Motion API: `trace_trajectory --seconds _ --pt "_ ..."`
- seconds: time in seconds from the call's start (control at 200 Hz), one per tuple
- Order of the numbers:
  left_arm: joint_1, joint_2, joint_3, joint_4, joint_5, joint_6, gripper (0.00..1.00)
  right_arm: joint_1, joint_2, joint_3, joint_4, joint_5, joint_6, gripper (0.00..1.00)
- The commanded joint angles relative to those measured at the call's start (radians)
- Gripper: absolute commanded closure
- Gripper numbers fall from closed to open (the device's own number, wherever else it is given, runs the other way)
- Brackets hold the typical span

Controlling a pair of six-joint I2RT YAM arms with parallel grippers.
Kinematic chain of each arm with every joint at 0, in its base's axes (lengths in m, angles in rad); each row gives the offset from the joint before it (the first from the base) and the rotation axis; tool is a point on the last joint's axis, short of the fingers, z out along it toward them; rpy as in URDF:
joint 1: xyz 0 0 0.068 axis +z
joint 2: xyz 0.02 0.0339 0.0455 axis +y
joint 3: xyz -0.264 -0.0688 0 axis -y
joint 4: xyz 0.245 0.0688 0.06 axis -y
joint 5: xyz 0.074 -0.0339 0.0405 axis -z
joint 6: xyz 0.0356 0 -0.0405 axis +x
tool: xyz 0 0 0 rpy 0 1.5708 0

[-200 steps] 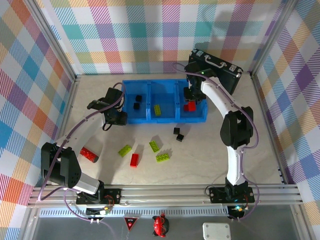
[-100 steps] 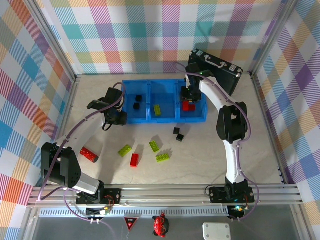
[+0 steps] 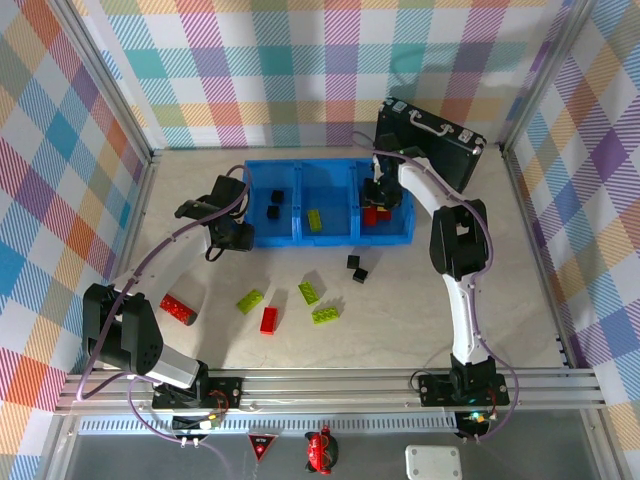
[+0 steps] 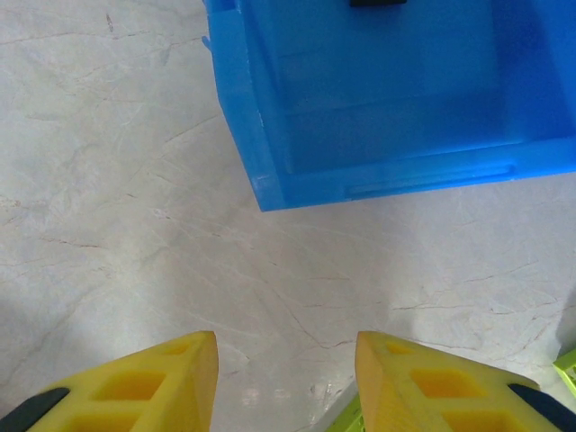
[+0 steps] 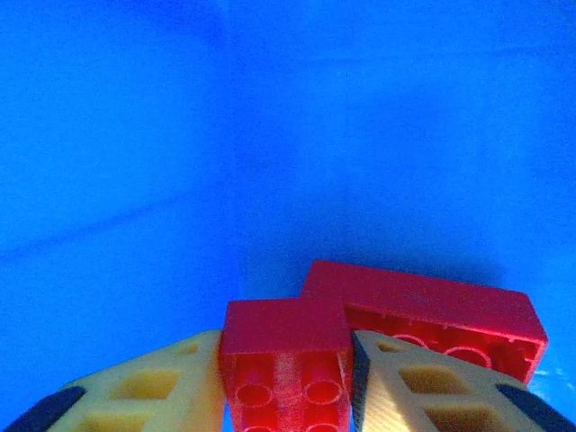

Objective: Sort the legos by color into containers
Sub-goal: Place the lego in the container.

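The blue tray holds three containers side by side. My right gripper is down in the right one, shut on a small red lego that lies against a longer red lego on the blue floor. The left container holds two black legos, the middle one a green lego. My left gripper hangs open over bare table by the tray's front left corner, nothing between its fingers. Loose on the table lie green legos, a red lego and black legos.
A black hard case leans behind the tray's right end. A speckled red cylinder lies near the left arm's base. A green lego peeks between my left fingers at the frame's bottom edge. Checked walls close in the table.
The right gripper has sunk lower into the right container with the red lego, and its arm has folded closer to the tray. The left arm has not moved.
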Motion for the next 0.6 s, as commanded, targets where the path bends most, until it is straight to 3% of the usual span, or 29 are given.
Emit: trace_trajectory --seconds 0.0,0.595 --pt "0.014 0.000 -0.007 -0.006 -0.023 0.018 0.56 -0.004 0.007 0.009 0.007 -0.022 0.013 0.56" --pt "0.014 -0.011 -0.007 -0.006 -0.013 0.018 0.56 -0.004 -0.099 -0.043 -0.017 -0.031 0.019 0.52"
